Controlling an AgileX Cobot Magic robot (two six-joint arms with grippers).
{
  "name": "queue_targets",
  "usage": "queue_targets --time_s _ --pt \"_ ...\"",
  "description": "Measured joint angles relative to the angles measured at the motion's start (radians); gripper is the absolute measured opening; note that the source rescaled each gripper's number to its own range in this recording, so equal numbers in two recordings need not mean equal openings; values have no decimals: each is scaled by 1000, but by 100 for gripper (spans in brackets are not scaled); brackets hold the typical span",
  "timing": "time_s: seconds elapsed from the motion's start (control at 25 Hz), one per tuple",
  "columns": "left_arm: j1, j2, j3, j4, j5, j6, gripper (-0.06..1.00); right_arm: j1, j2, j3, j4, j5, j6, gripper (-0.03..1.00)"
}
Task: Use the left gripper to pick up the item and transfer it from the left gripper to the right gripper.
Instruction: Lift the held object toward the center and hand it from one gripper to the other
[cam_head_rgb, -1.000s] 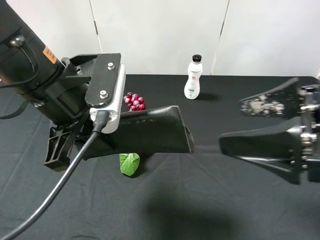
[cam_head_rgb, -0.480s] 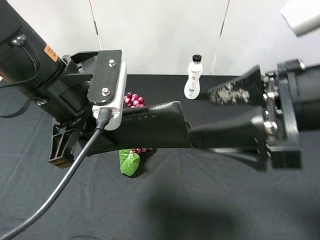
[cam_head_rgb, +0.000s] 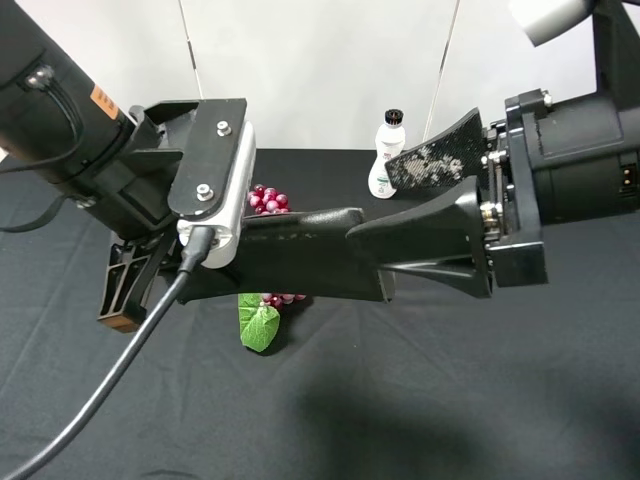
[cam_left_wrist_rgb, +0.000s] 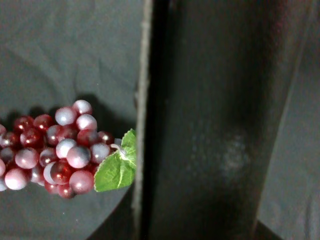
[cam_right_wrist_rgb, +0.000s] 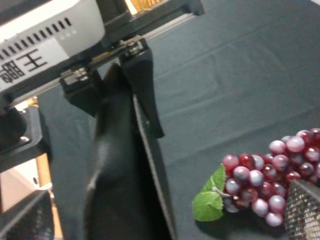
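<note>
The item, a black oblong case (cam_head_rgb: 300, 260), hangs level in the air above the grapes. My left gripper (cam_head_rgb: 175, 275) is shut on its left end; the white block (cam_head_rgb: 228, 185) and cable sit over it. The case fills much of the left wrist view (cam_left_wrist_rgb: 210, 125). My right gripper (cam_head_rgb: 372, 200) is open, its wedge fingers (cam_head_rgb: 430, 165) standing on either side of the case's free right end; I cannot tell whether they touch it. In the right wrist view the case (cam_right_wrist_rgb: 120, 190) runs toward the camera from the left gripper's fingers (cam_right_wrist_rgb: 142, 75), with one right pad (cam_right_wrist_rgb: 305, 210) at the edge.
A red grape bunch (cam_head_rgb: 268, 202) with a green leaf (cam_head_rgb: 259, 327) lies on the black cloth (cam_head_rgb: 450, 400) under the case; it also shows in the wrist views (cam_left_wrist_rgb: 55, 147) (cam_right_wrist_rgb: 265, 180). A white bottle with a black cap (cam_head_rgb: 386, 157) stands at the back.
My right gripper has moved left from the right edge to the case's free end, still open. The left gripper and case have barely moved.
</note>
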Motion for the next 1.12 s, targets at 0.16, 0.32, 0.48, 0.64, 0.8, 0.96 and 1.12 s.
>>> queue_targets --time_s 0.16,0.32,0.48,0.64,0.8,0.96,1.12 --pt "0 0 0 -2 -28 5 1 0 0 0 5 26 -1 100" --pt "0 0 0 -25 -44 15 1 0 0 0 21 33 -8 100" --pt "0 0 0 -41 -58 21 1 0 0 0 32 32 -23 100" --pt "0 1 0 -50 -74 24 1 0 0 0 34 32 -27 100" --pt "0 1 0 -134 -119 70 1 0 0 0 36 32 -27 100" --pt "0 1 0 -187 -125 108 1 0 0 0 56 32 -36 100" --pt "0 1 0 -196 -129 116 1 0 0 0 87 34 -66 100"
